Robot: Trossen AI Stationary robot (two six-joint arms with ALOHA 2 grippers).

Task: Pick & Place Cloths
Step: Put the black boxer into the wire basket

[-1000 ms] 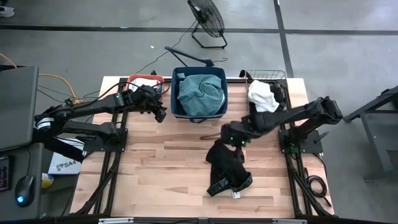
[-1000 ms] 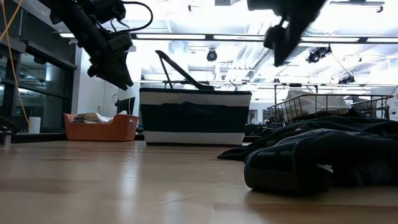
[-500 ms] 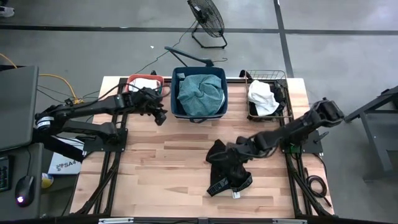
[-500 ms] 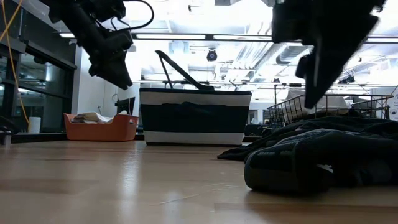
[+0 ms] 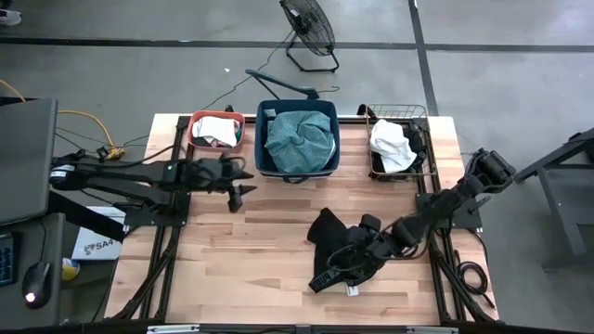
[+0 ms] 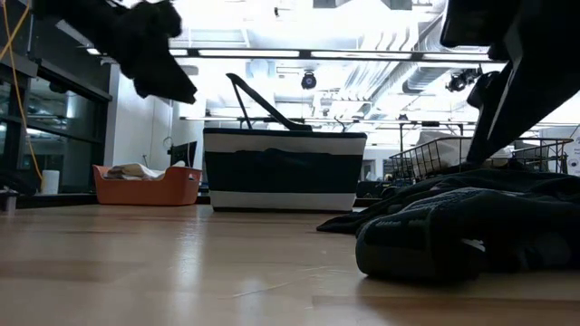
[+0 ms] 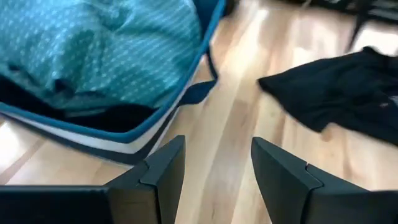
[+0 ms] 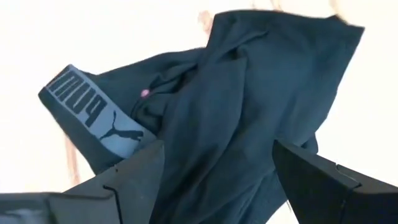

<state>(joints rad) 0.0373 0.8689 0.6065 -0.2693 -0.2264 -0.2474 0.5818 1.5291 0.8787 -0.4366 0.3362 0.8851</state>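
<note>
Right wrist view, right tool point(image 8: 214, 180) wide open, over black cloth point(image 8: 249, 106)

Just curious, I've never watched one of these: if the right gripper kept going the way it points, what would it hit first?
Most likely the black garment on the table: the open right gripper points straight at it.

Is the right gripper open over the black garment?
Open: the right gripper has its fingers spread wide above the black garment, nothing between them.
</note>
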